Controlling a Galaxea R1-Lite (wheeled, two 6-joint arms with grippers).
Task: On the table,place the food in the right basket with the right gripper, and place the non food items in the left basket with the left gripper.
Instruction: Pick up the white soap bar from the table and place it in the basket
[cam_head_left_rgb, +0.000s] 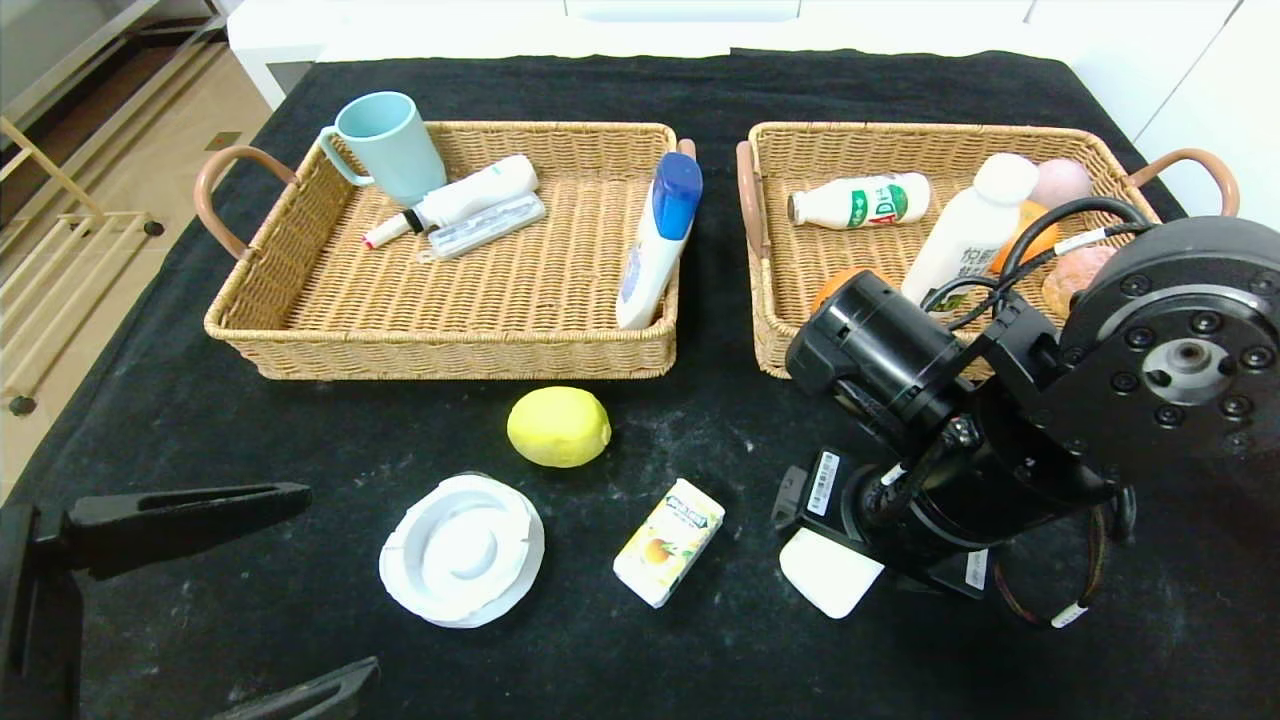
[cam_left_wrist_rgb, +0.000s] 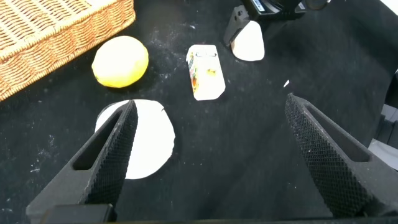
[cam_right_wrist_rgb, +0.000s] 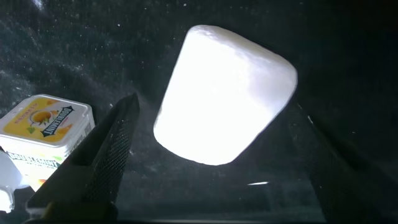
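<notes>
Right gripper (cam_right_wrist_rgb: 211, 168) is bent steeply down over the black table (cam_head_left_rgb: 700, 650), its fingers spread wide on either side of a white rounded item (cam_head_left_rgb: 830, 572) lying on the cloth, not yet closed on it. Just beside that sit a small box of mints, a lemon (cam_head_left_rgb: 558, 426) and a white lid (cam_head_left_rgb: 462, 549), all in front of the two wicker baskets (cam_head_left_rgb: 450, 345). Left gripper (cam_left_wrist_rgb: 211, 149) hovers at the near left edge, open and holding nothing

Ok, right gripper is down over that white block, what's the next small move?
Probably lower a touch and close: the open right gripper straddles the rounded white block, which lies on the black tablecloth. Whether it's food, I can't tell.
</notes>
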